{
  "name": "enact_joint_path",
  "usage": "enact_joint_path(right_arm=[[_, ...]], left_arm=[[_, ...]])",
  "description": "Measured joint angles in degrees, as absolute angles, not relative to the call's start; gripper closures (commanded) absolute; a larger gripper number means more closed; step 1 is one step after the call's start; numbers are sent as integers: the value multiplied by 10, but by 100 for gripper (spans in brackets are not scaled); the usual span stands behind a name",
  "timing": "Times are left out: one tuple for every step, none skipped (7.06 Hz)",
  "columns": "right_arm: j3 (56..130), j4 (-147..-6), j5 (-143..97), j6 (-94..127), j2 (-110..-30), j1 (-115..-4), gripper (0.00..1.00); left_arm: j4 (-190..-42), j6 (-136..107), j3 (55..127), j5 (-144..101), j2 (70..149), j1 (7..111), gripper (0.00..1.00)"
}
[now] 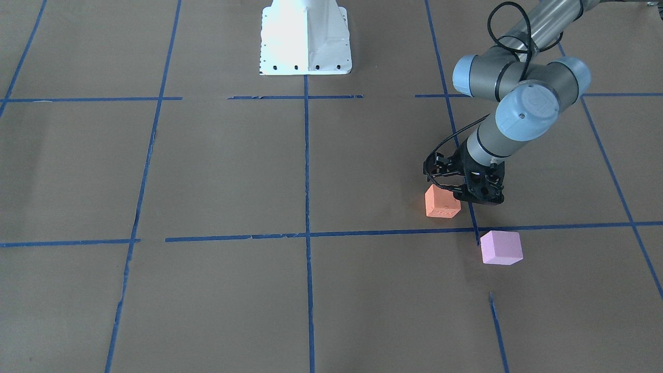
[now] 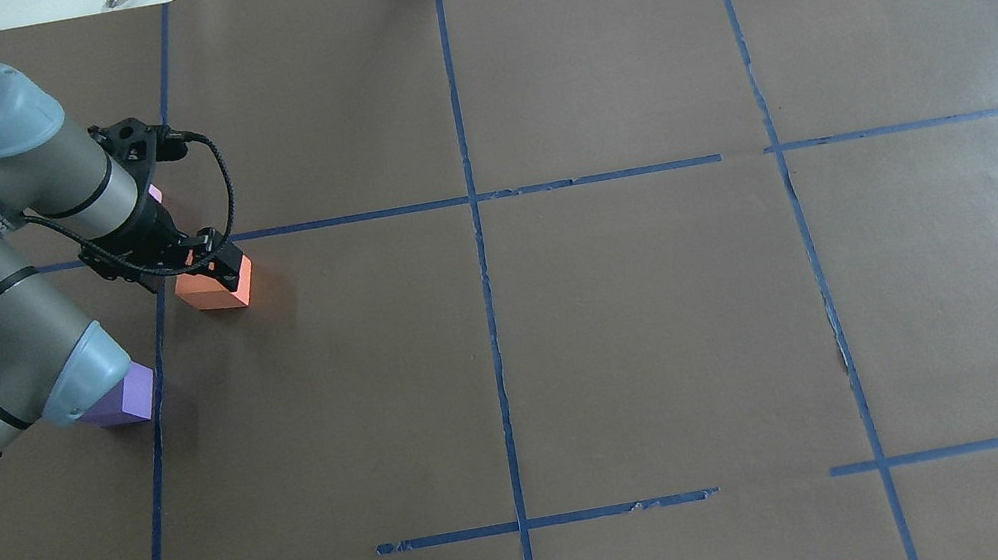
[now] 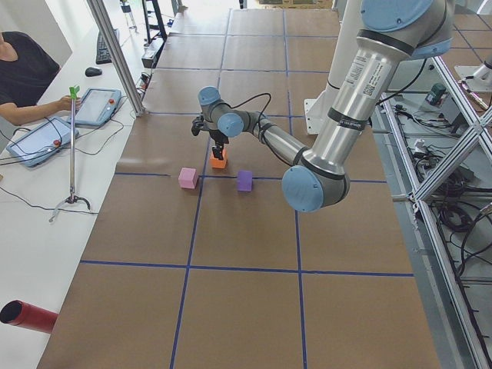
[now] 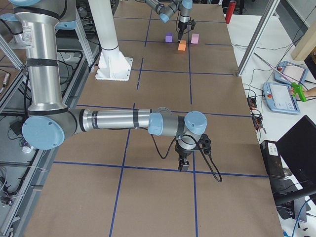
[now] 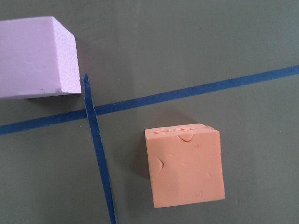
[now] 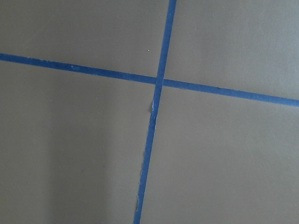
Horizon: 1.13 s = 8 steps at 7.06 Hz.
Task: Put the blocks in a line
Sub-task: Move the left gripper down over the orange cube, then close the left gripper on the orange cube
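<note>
The orange block (image 1: 442, 202) (image 2: 213, 287) (image 5: 184, 165) sits just on the robot's side of a blue tape line. My left gripper (image 1: 474, 197) (image 2: 191, 267) hovers over its edge, looks open and holds nothing. The pale pink block (image 1: 500, 247) (image 5: 35, 56) lies across the tape line from it, mostly hidden by the arm in the overhead view. The violet block (image 2: 125, 395) (image 3: 244, 181) lies nearer the robot, partly under the left arm's elbow. My right gripper (image 4: 184, 165) hangs low over bare table far from the blocks. I cannot tell whether it is open or shut.
Blue tape lines (image 2: 475, 223) divide the brown table into squares. The white robot base (image 1: 305, 41) stands at the table's middle edge. An operator (image 3: 23, 69) with tablets sits beyond the table's far side, beside a pole stand (image 3: 72, 154) and a red tube (image 3: 27, 317).
</note>
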<state>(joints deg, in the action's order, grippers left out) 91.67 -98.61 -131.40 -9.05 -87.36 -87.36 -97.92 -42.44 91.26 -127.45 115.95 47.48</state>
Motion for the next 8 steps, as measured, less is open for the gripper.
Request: enact_joint_path(right_arm=[[917, -986, -1314, -91, -874, -874, 0], [917, -986, -1314, -91, -874, -874, 0], [917, -986, -1314, -91, -874, -874, 0], [917, -986, -1314, -91, -874, -874, 0], [917, -986, -1314, -91, -874, -874, 0], [917, -986, -1314, -91, -874, -874, 0], [917, -986, -1314, -91, -874, -874, 0], [917, -986, -1314, -91, -874, -874, 0]], left_arm=[[-998, -435, 902, -1274, 1161, 471, 0], [-1008, -440, 895, -1274, 1162, 469, 0], [-1012, -441, 891, -1272, 1163, 468, 0], [-1013, -442, 889, -1267, 1164, 468, 0], [-1013, -442, 889, -1262, 1165, 468, 0], [-1013, -442, 888, -1260, 1165, 468, 0], [-1014, -442, 886, -1258, 1166, 468, 0], [-1014, -442, 880, -1258, 1169, 468, 0]])
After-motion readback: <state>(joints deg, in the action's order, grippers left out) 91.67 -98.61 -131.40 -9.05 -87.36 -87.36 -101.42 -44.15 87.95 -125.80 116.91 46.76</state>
